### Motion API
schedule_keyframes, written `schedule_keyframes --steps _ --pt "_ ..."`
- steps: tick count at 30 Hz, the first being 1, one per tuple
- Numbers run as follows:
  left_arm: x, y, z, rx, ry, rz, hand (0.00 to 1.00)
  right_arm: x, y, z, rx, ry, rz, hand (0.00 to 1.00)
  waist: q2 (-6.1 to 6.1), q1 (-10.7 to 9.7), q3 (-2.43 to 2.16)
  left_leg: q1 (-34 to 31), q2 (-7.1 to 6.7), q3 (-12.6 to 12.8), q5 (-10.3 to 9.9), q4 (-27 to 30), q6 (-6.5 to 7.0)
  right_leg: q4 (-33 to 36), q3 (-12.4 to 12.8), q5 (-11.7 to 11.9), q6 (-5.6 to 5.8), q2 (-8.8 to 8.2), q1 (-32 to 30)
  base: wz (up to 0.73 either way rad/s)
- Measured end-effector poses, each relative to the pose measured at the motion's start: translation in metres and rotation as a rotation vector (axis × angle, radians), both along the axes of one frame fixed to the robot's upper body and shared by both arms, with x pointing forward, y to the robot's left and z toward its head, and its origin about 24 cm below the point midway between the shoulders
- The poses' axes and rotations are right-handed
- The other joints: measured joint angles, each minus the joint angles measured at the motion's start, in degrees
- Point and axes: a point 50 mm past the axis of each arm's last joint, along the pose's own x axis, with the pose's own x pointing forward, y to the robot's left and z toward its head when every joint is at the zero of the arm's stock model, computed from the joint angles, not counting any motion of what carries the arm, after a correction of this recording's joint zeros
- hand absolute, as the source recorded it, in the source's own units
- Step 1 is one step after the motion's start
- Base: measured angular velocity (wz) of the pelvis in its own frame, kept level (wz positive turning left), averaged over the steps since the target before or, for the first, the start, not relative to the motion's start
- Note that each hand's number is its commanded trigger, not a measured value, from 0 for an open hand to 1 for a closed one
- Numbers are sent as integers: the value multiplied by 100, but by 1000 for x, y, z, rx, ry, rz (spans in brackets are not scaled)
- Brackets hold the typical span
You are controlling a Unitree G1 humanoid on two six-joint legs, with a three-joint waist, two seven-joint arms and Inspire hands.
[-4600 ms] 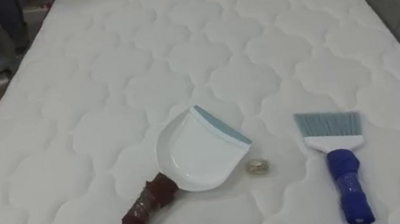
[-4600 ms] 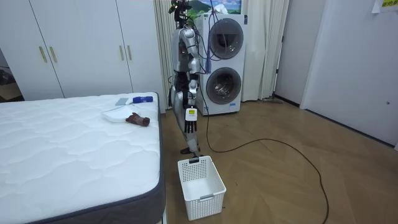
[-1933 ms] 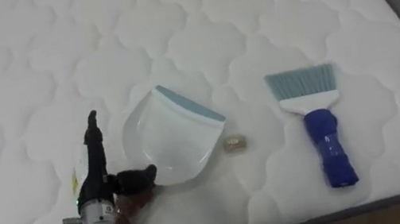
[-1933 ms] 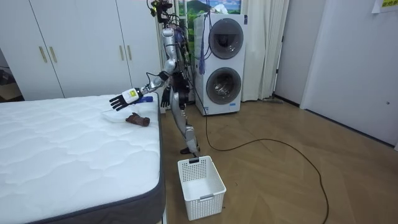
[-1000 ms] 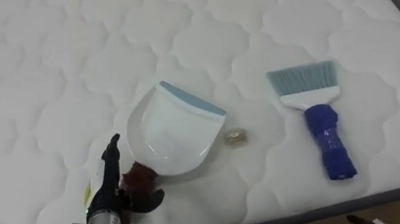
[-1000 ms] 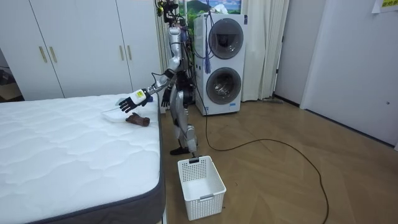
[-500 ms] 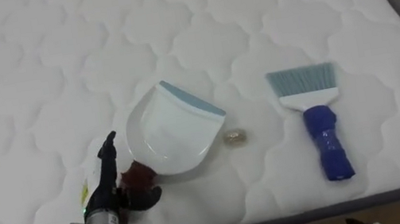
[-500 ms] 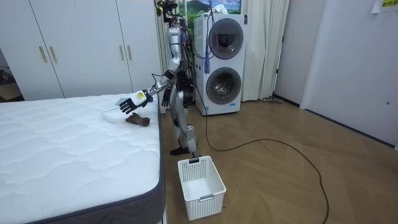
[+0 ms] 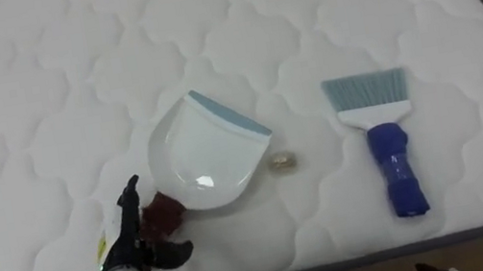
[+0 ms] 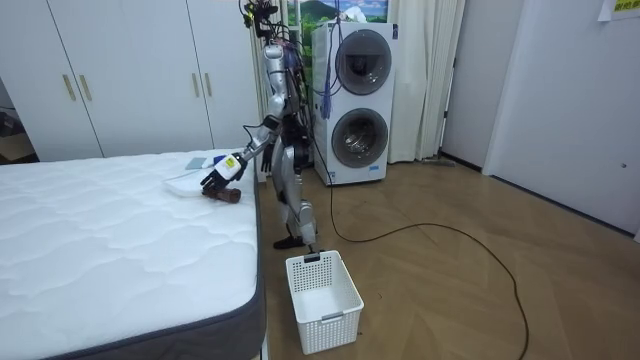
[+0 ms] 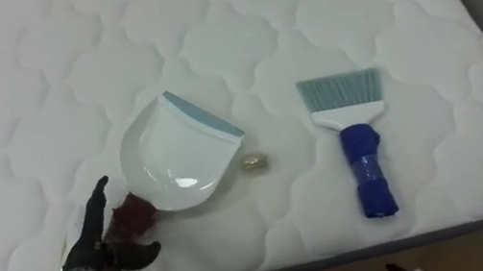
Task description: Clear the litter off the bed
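Observation:
A white dustpan with a blue-grey lip lies on the quilted mattress, its dark red handle pointing to the near left. My left hand is open just left of that handle, fingers straight and thumb spread beneath it, touching or nearly touching it. A small pale scrap lies just right of the pan. Farther right lies a brush with a blue handle and grey-blue bristles. A sliver of my right hand shows at the bottom edge. I stand at the bed's end, left arm stretched over it.
The mattress's near edge runs along the bottom of the eye views. A white basket stands on the wooden floor by the bed's corner. Stacked washing machines and white wardrobes are behind.
My left hand has come up from my side to beside the dustpan's handle. The pan, scrap and brush have not moved.

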Motion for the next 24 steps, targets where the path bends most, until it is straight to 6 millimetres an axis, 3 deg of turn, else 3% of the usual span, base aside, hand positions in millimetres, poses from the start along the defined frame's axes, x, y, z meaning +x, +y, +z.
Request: schedule_keyframes --steps 13,24 --pt "-6 0 -8 -7 49 25 0 3 0 1 -29 -16 -12 0 -57 -70 50 -204 -81 26 -3 222 -3 502 73 -237 -23 -128 -340 3" --pt "23 -2 6 10 -10 28 0 2 1 0 -34 -8 8 0 6 -96 119 -483 -59 45 -9 439 -13 534 69 -171 -58 -135 -529 1"
